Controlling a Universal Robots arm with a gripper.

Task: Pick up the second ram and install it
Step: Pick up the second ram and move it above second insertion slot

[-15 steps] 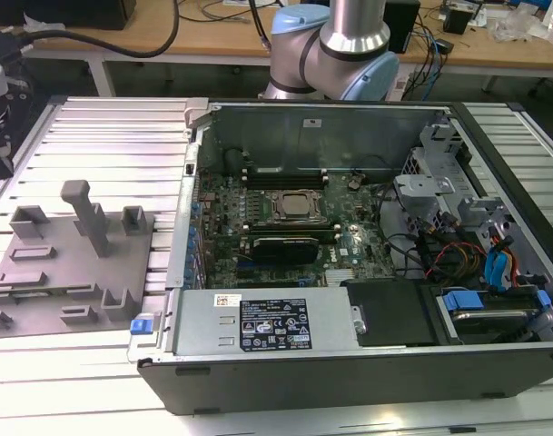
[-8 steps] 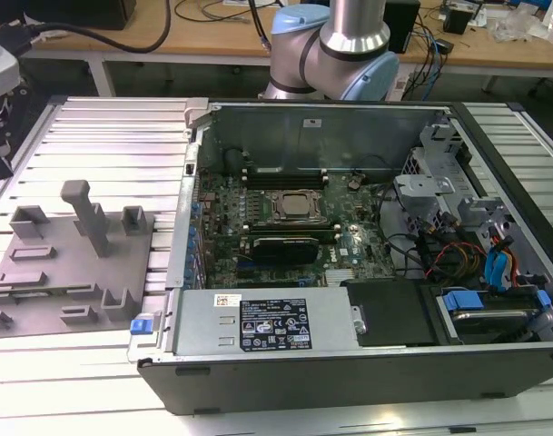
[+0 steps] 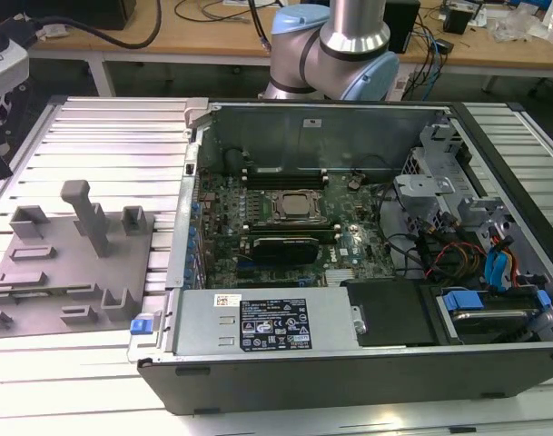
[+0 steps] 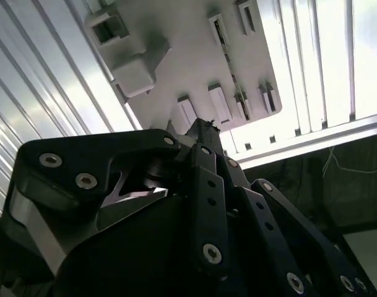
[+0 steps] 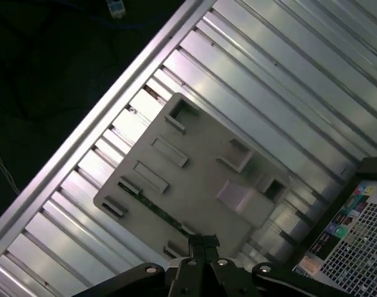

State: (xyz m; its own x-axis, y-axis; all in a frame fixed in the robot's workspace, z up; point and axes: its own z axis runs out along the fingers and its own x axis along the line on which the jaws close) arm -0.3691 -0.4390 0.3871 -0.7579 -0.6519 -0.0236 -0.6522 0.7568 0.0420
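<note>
Gripper [image 5: 203, 240], tips pressed together, hovers over holder [image 5: 197, 176]; ram [image 5: 152, 206] lies just beyond tips, lengthwise along holder's edge.

tray [image 3: 69, 265] on table [image 3: 103, 136], beside case [image 3: 349, 368] — socket [image 3: 297, 206] inside

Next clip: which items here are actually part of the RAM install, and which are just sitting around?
Part of the job:
- the second ram, lying in the grey holder plate
- the pincer, shut, above that plate
- the motherboard in the open computer case

Just lying about:
- the power supply
- the blue drive cables
- the wooden bench behind
</note>
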